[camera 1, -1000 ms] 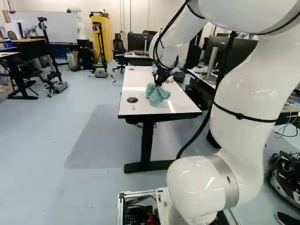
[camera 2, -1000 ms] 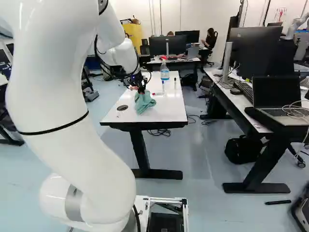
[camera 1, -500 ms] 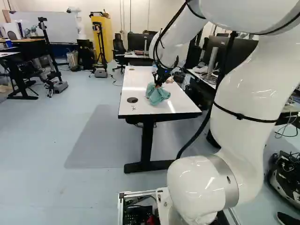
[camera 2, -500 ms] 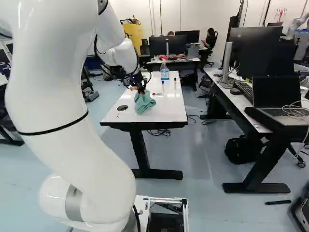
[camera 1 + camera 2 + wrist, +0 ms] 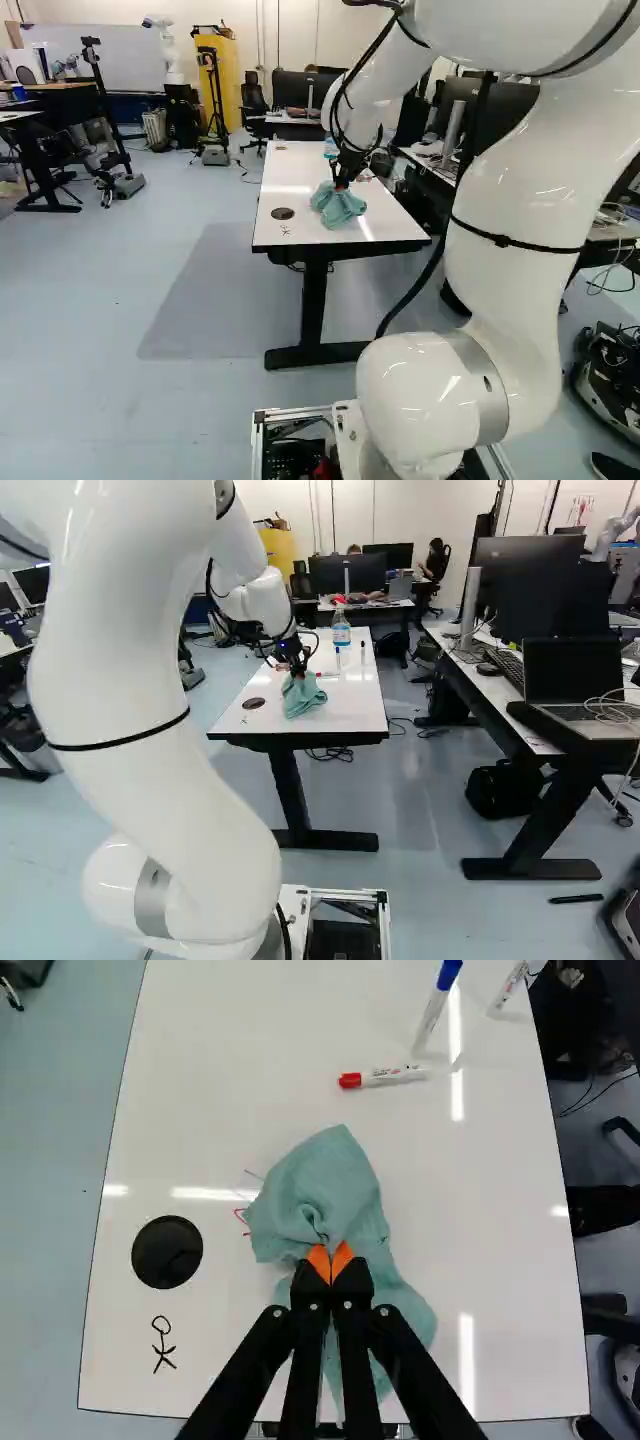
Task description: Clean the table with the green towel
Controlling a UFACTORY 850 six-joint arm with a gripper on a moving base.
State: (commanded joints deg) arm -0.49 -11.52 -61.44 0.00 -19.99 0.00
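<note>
- Bottle of clear plastic with a red top (image 5: 341, 632) stands at our white rectangular table's (image 5: 355, 705) far part.
- We see a red-capped white marker (image 5: 385, 1077) lying ahead of our crumpled green cloth towel (image 5: 325, 1180), which rests on the tabletop.
- Pale blue floor (image 5: 150, 400) surrounds us.
- Our black two-fingered gripper (image 5: 299, 671) pinches the towel, fingertips nearly together.

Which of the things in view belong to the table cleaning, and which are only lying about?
Belong to the job:
- green towel, pinched in the gripper
- white table
- drawn figure, probably to be wiped off

Just lying about:
- red-capped marker
- blue-capped marker
- spray bottle, apparently unused
- open laptop
- black bag on the floor
</note>
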